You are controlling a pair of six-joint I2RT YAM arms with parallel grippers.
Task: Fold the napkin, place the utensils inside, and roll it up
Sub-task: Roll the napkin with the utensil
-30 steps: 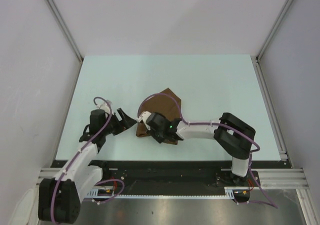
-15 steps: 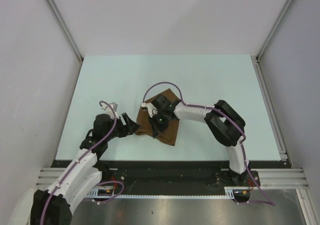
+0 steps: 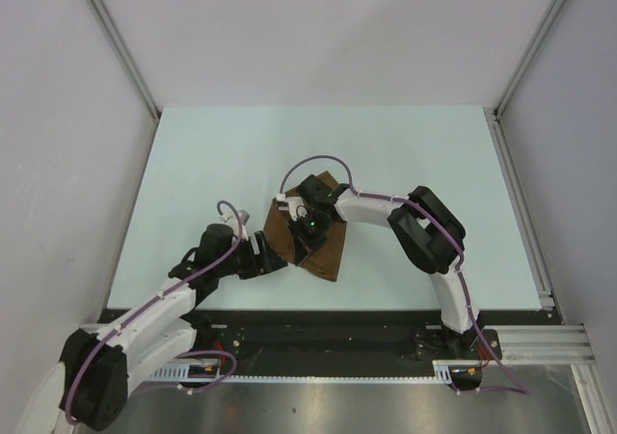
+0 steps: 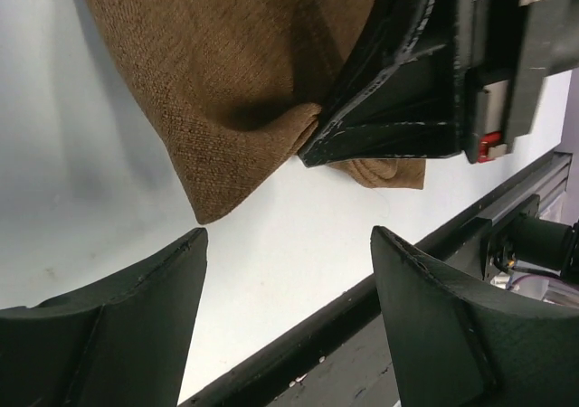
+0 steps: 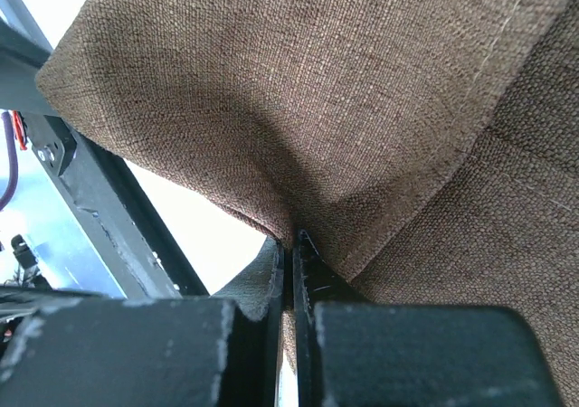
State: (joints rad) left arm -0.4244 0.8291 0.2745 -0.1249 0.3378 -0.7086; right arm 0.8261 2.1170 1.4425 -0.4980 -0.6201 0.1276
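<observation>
Napkin [image 3: 328, 253] on pale-green table [image 3: 405, 154] | right gripper [image 5: 291, 251] pinches it | left gripper [image 4: 288, 244] spread | white walls [image 3: 318, 29]

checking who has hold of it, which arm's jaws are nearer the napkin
Right. The right arm has its jaws pinched shut on a fold of the napkin; the left arm holds its jaws open just off the corner, not touching.

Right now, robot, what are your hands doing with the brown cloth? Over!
Right gripper shut on a fold of the napkin. Left gripper open, empty, just short of its corner. Nothing in the way.
</observation>
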